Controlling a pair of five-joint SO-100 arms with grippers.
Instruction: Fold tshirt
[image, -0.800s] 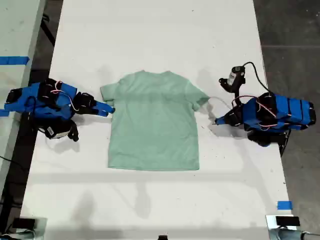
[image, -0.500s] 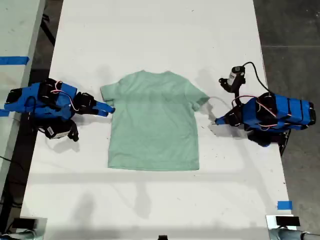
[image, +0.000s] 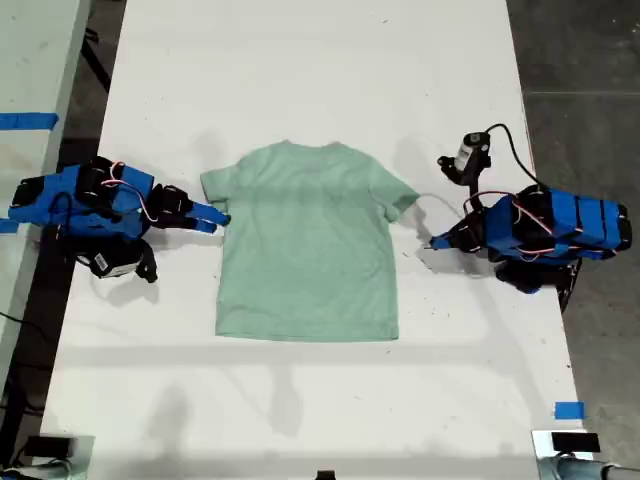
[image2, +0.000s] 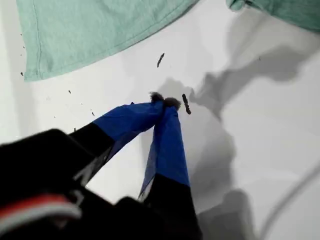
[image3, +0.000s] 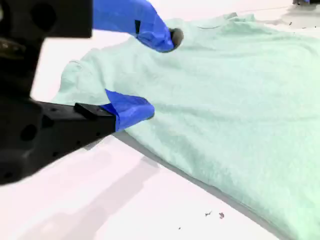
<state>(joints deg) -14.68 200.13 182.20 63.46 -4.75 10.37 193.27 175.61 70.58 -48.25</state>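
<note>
The pale mint-green tshirt (image: 305, 245) lies flat on the white table (image: 300, 80), collar toward the far edge. My second gripper (image: 212, 216) sits at the sleeve on the exterior view's left. In the second wrist view my second gripper (image3: 150, 72) is open, one blue finger (image3: 157, 32) above the cloth (image3: 240, 100) and the other (image3: 131, 110) at the sleeve's edge. My first gripper (image: 435, 243) rests on bare table just off the shirt's side on the exterior view's right, below the sleeve. My first gripper (image2: 164, 102) is shut and holds nothing, the tshirt (image2: 95, 30) a short way beyond its tips.
A white cable (image: 432, 199) and a small camera unit (image: 468, 155) lie beside the first arm. Blue tape (image: 568, 410) marks the table near the exterior view's lower right corner. Dark specks (image2: 185, 104) dot the table by the first gripper. A second bench (image: 30, 120) stands at the exterior view's left.
</note>
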